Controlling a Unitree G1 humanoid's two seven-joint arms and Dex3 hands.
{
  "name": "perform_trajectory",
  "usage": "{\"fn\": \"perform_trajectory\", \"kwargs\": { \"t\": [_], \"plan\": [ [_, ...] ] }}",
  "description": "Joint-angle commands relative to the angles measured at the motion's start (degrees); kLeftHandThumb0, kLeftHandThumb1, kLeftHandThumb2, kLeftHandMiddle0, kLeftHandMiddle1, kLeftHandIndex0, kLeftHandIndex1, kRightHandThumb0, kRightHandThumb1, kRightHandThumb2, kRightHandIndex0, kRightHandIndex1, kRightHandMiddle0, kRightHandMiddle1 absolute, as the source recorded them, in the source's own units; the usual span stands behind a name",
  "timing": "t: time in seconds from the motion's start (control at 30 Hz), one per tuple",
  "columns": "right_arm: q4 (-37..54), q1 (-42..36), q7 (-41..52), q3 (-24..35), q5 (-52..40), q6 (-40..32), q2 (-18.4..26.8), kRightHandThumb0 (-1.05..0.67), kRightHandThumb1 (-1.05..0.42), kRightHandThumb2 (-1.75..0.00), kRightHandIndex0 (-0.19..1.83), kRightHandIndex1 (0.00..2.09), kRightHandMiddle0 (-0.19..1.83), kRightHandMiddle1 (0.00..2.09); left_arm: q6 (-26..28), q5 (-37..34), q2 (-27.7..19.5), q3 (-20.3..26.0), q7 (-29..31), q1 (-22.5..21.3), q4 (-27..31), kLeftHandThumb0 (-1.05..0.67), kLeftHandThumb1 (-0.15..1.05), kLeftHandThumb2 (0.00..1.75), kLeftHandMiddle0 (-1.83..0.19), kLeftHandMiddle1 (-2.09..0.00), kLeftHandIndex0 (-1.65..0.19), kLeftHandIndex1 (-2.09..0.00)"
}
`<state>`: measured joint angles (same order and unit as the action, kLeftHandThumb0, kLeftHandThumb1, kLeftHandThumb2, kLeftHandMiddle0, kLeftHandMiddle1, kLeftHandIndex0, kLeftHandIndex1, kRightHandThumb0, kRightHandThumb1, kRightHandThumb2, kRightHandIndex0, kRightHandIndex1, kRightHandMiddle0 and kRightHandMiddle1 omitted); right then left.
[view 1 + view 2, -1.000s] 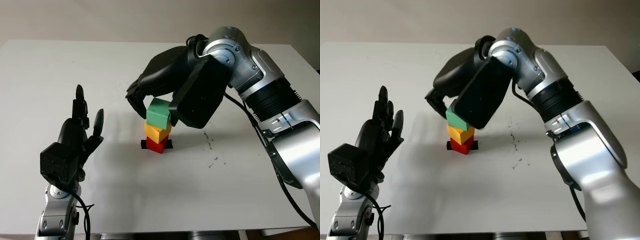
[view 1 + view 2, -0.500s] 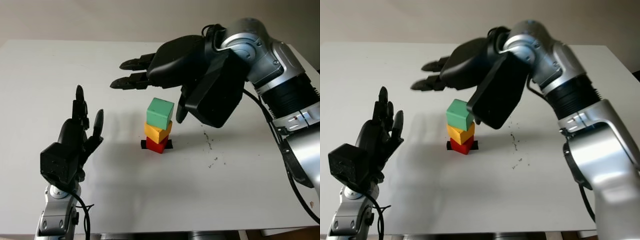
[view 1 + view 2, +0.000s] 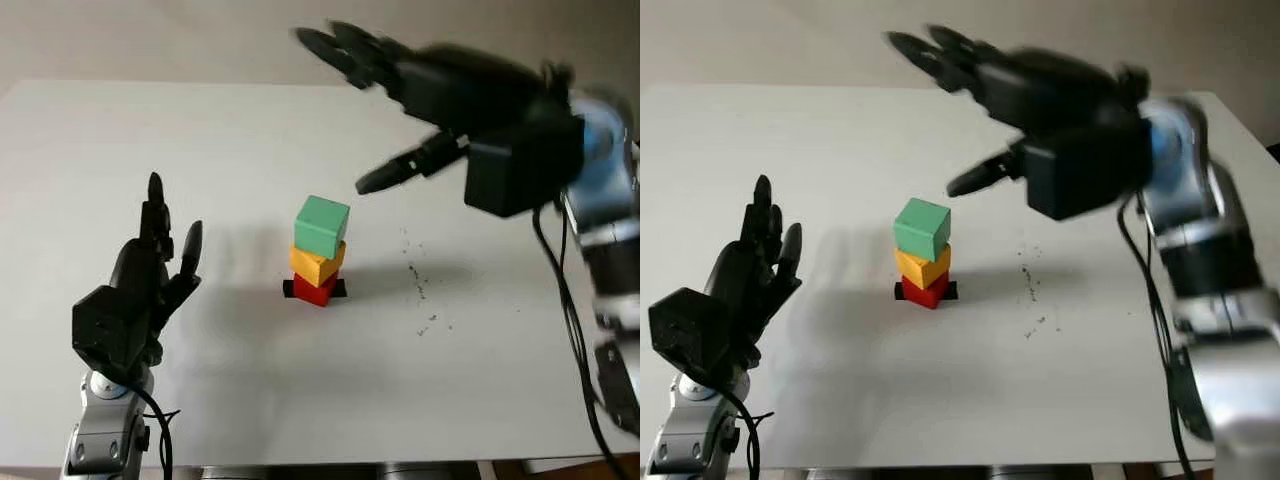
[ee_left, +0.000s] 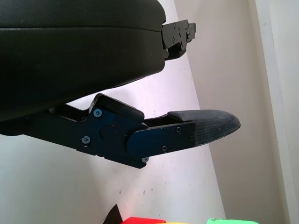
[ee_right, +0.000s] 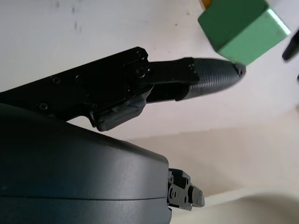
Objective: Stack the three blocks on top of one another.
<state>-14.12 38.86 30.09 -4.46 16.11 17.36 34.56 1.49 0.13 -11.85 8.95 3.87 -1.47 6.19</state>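
- The right hand [image 3: 420,90] has let go of the green block [image 3: 322,226], open.
- It is lifting up and away from the stack.

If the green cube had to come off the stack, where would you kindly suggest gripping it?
Probably by two opposite side faces of the green cube, coming from above. It sits topmost, turned askew on the yellow block over the red block, so fingers should match its rotation and lift straight up.
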Motion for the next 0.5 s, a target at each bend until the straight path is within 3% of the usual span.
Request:
{"fn": "perform_trajectory", "kwargs": {
  "t": [0.0,0.07,0.2,0.33,0.47],
  "plan": [
    [2.61,-4.67,-3.54,2.05,-1.2,-0.55,-1.51,-0.79,-1.05,-0.59,-0.18,0.02,-0.18,0.02,-0.36,-0.15,-0.7,0.04,0.55,-0.6,0.32,-0.79,1.05,0.57,0.19,-0.04,0.19,0.0],
    [3.18,-8.86,-7.27,3.6,-3.5,-1.92,-4.47,-0.76,-1.05,-0.59,-0.17,0.03,-0.18,0.03,-0.69,-0.1,-1.14,-0.03,1.08,-0.99,-0.21,-0.79,1.05,0.58,0.19,-0.04,0.19,0.0],
    [8.0,-16.26,-13.84,4.81,-5.3,-11.58,-10.66,-0.76,-1.05,-0.63,-0.18,0.03,-0.19,0.02,-2.28,-0.67,-1.6,-0.03,2.32,-2.16,-1.99,-0.77,1.05,0.6,0.19,-0.04,0.19,0.0],
    [11.88,-21.5,-18.44,3.69,-3.84,-17.63,-14.82,-0.73,-1.05,-0.66,-0.19,0.03,-0.19,0.02,-2.51,-1.85,-1.27,0.17,2.91,-2.98,-2.9,-0.78,1.05,0.6,0.19,-0.03,0.19,0.0],
    [13.14,-24.7,-20.86,4.58,-8.47,-21.18,-20.81,-0.71,-1.05,-0.7,-0.19,0.0,-0.19,0.0,-3.04,-2.86,-0.64,0.24,2.57,-3.14,-3.31,-0.77,1.05,0.57,0.17,-0.05,0.18,-0.02]
  ]
}}
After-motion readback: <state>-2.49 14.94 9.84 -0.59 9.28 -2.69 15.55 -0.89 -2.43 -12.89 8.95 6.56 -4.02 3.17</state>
